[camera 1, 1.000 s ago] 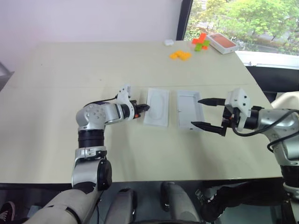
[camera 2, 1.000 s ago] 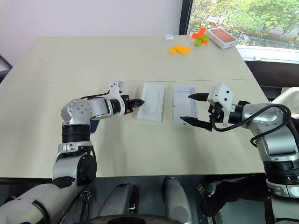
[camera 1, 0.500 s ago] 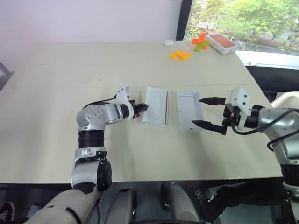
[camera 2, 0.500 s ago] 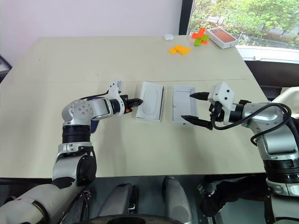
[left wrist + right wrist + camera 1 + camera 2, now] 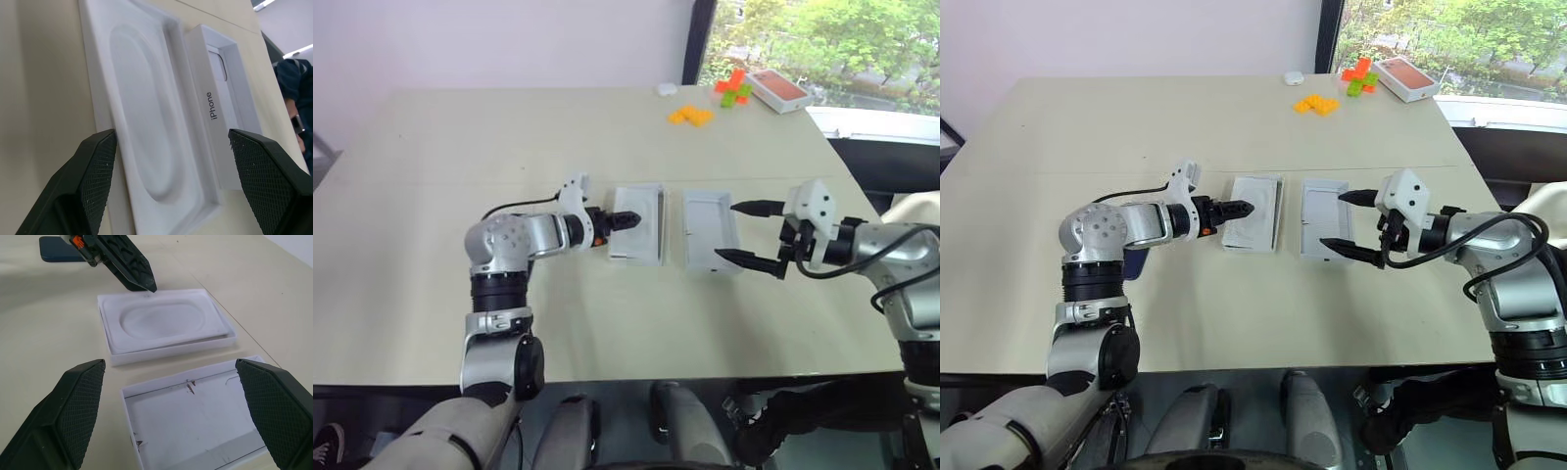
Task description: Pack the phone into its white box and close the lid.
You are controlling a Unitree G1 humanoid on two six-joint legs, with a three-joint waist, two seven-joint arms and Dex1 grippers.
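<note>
Holds the left fingers (image 5: 98,181) spread wide and empty, tips just over the near end of the flat white moulded insert with an oval recess (image 5: 638,223). Lets that insert rest in a shallow white cardboard shell (image 5: 171,351), probably the lid turned inner face up. Poises the right fingers (image 5: 78,406) wider apart, gripping nothing, just beside the shallow white cardboard box with a shiny floor (image 5: 710,230), likely ready to steady it. Leaves the slim dark navy-blue phone (image 5: 56,249) flat on the pale desk (image 5: 460,147) beside the left arm, well apart from the box, not yet packed.
</note>
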